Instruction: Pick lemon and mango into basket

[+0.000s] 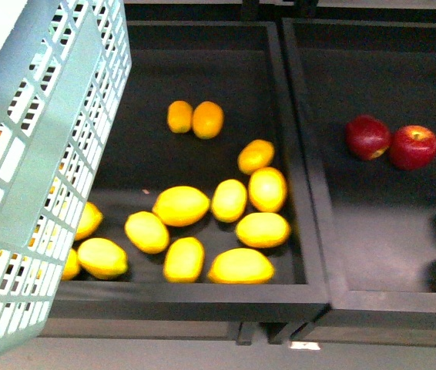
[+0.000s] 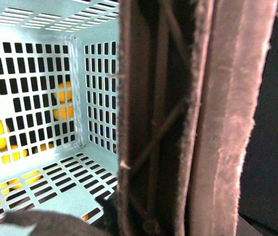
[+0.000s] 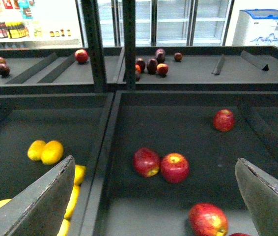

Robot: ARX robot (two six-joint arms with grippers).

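Note:
The light teal slotted basket (image 1: 41, 169) hangs tilted at the left of the front view, over the left end of a black tray (image 1: 202, 62). Several yellow oval fruits (image 1: 181, 206) and two smaller orange-yellow ones (image 1: 195, 119) lie in that tray; I cannot tell lemon from mango. In the left wrist view my left gripper (image 2: 144, 216) is shut on the basket's brown handle (image 2: 227, 123). The basket's inside (image 2: 31, 187) holds nothing, and fruit shows through the slots. My right gripper (image 3: 153, 206) is open above the neighbouring tray, with nothing between its fingers (image 3: 41, 201).
Red apples (image 1: 391, 142) lie in the right-hand black tray (image 1: 372, 293), split from the yellow fruit by a raised wall (image 1: 299, 154). Further trays with apples (image 3: 151, 64) and glass-door fridges stand behind. A grey upright post (image 3: 94, 44) rises between trays.

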